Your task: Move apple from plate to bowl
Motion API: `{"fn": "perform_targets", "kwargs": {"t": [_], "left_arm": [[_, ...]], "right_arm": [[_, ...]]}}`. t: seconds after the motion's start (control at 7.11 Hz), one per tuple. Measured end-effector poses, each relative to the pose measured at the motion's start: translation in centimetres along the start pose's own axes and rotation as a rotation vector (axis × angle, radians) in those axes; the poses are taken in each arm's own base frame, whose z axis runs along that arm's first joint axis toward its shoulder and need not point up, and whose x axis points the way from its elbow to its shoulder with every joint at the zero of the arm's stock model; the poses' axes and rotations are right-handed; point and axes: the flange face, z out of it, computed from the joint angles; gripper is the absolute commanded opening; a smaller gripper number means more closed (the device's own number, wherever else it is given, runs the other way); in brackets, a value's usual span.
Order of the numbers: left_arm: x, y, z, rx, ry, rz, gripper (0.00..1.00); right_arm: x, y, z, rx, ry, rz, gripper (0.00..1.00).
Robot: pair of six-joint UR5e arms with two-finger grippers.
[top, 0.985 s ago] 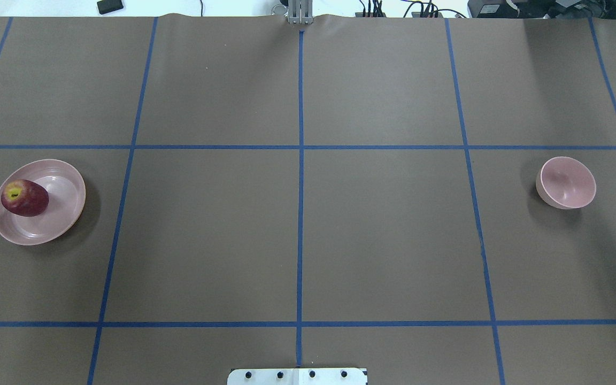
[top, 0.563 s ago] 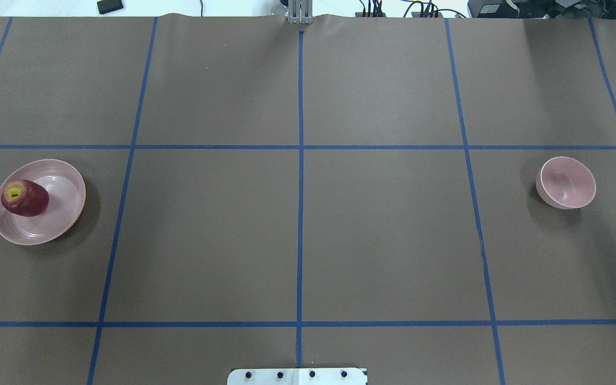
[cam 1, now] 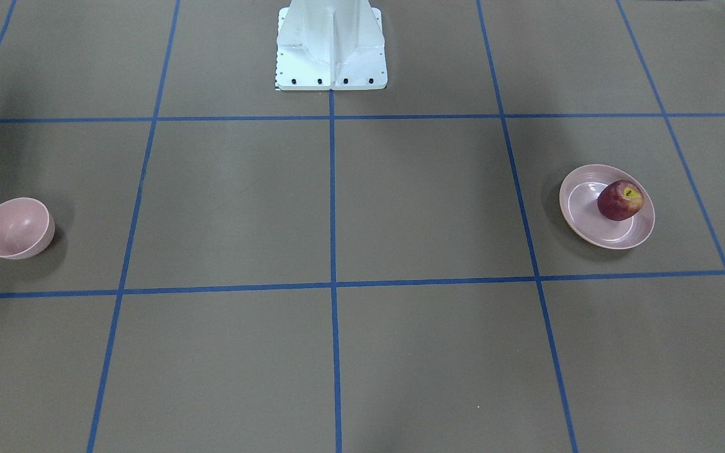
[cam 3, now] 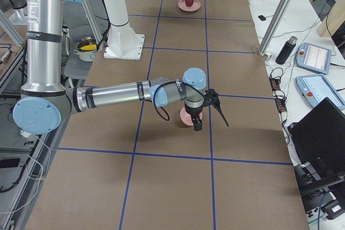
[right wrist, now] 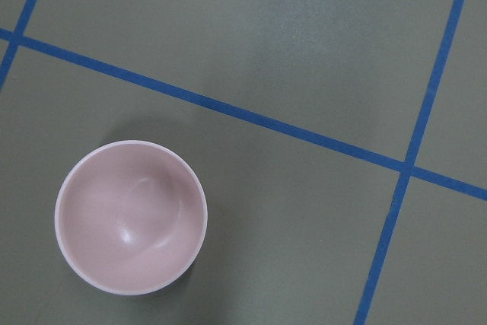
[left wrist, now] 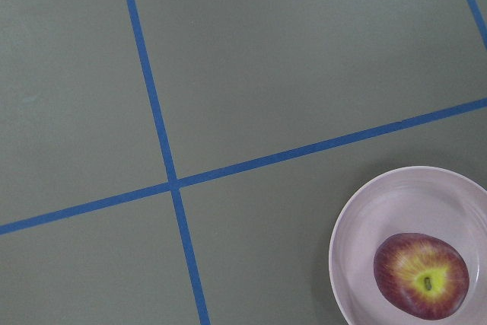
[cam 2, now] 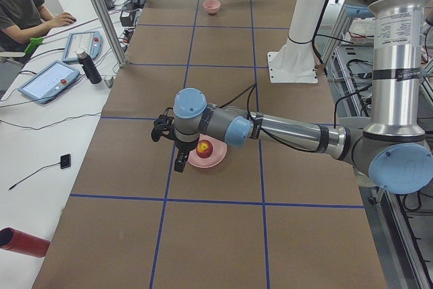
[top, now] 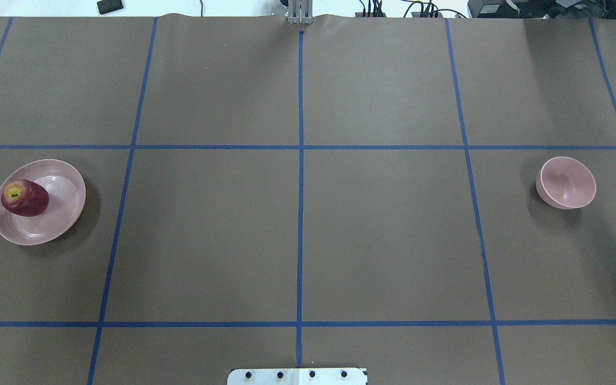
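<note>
The dark red apple (top: 24,198) lies in the wide pink plate (top: 67,187) at the table's left side; it also shows in the front view (cam 1: 619,200) and the left wrist view (left wrist: 421,275). The small deep pink bowl (top: 567,183) stands empty at the right side, also in the right wrist view (right wrist: 129,215). My left gripper (cam 2: 169,147) hovers above the table beside the plate (cam 2: 215,162). My right gripper (cam 3: 210,119) hovers beside the bowl (cam 3: 186,118), on its outer side. Both show only in the side views; the left one is open, but I cannot tell whether the right one is open or shut.
Blue tape lines divide the brown table into squares. The white robot base (cam 1: 331,47) stands at the table's near middle. A person sits at a side desk (cam 2: 27,5) with tablets and a bottle.
</note>
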Motion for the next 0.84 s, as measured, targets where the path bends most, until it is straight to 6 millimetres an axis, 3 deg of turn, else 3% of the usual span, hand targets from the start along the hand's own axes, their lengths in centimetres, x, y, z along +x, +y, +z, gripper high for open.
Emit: {"fn": "perform_targets", "kwargs": {"t": [0.84], "left_arm": [[0.3,-0.4,-0.1,0.008,0.001,0.01,0.98]], "right_arm": [[1.0,0.0,1.5,0.016,-0.003,-0.01,1.0]]}}
